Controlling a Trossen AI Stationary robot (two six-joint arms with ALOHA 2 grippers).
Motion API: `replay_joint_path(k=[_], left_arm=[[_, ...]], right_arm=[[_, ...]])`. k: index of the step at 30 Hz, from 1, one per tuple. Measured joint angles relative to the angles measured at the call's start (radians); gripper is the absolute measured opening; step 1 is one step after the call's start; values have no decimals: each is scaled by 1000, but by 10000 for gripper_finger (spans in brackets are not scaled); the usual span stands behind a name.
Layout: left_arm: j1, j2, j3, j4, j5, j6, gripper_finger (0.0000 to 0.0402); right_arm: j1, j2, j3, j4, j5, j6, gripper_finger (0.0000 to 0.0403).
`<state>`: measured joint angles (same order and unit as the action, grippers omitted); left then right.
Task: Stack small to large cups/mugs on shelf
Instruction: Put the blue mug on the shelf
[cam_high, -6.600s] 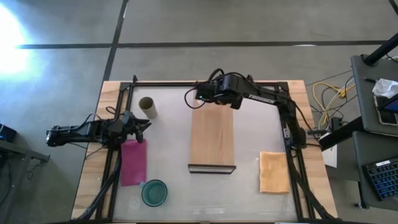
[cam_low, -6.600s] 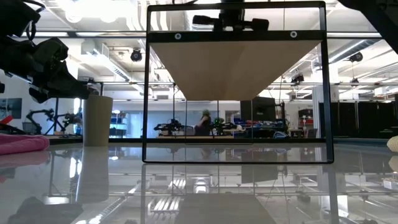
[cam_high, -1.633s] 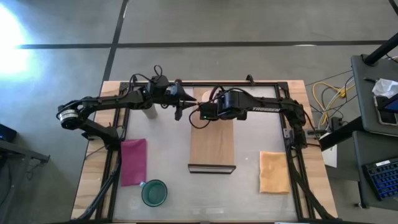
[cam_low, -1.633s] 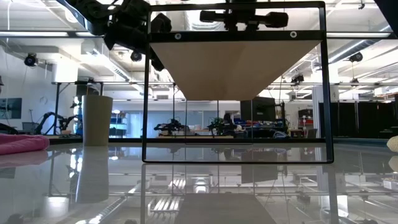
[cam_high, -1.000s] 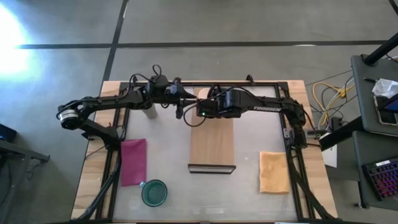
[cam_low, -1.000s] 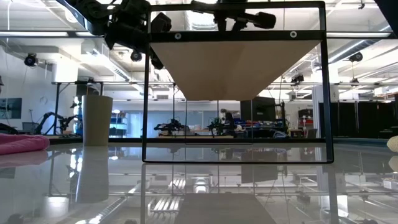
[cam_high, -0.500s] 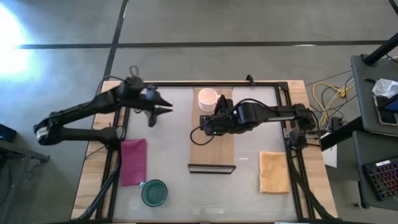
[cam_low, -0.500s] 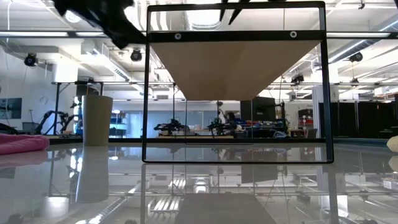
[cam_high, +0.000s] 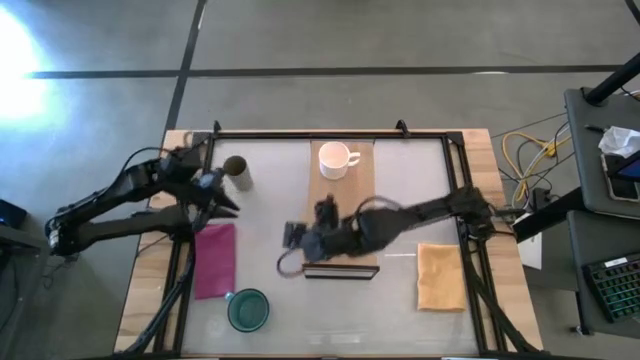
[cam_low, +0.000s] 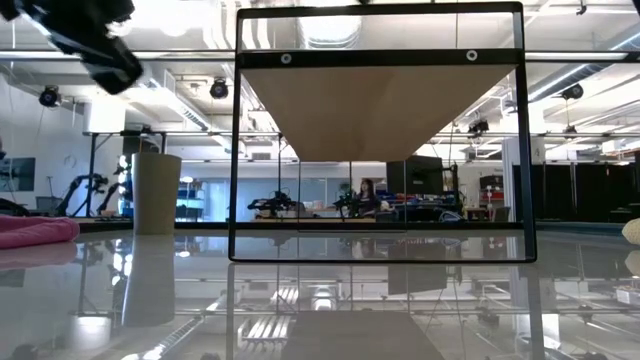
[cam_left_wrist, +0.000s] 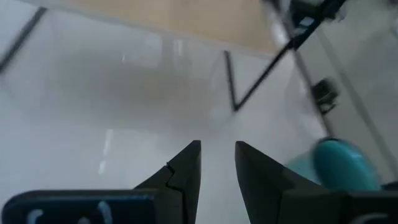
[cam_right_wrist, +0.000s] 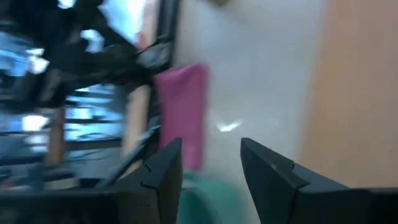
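White mug (cam_high: 337, 158) sat on the shelf's (cam_high: 341, 205) far end, both grippers empty w/ fingers apart: left gripper (cam_high: 222, 197) by olive cup (cam_high: 237, 172), right gripper (cam_high: 293, 240) at shelf's near end.

Seen from above, the left arm angles in from the desk's left edge, its left hand (cam_high: 222, 200) held over the left side by the olive cup, fingers (cam_left_wrist: 186, 171) slightly parted and empty. The right arm reaches across from the right side, raised and stretched toward the centre, its right hand (cam_high: 292, 237) open, fingers (cam_right_wrist: 165, 168) spread apart, gripping nothing.
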<state>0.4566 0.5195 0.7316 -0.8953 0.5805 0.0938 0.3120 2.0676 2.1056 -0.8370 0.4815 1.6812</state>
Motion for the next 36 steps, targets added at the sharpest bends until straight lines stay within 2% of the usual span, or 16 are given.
replay_joint_path(k=[5,10,13,17,19,22,26,29,33,36], left_arm=[[0,-223,-20,-88,17,-106,84],[0,-393,-16,-129,120,-244,84],[-1,-445,-1,-178,180,-294,84],[0,-460,7,-223,247,-316,84],[0,-437,19,-172,297,-351,84],[0,-357,68,34,319,-414,84],[0,-146,151,324,379,-525,84],[0,29,209,409,387,-518,84],[-24,185,225,406,255,-408,84],[-106,229,186,414,126,-378,84]], right_arm=[[84,100,0,265,47,52,138],[126,148,0,402,55,-29,138],[136,152,0,451,95,-42,139],[135,139,0,560,131,-148,139],[135,127,0,614,149,-211,139],[135,107,5,660,187,-312,139],[135,99,55,661,231,-418,139],[136,94,107,648,283,-487,139],[146,82,203,489,462,-543,139],[164,47,249,313,620,-554,139]])
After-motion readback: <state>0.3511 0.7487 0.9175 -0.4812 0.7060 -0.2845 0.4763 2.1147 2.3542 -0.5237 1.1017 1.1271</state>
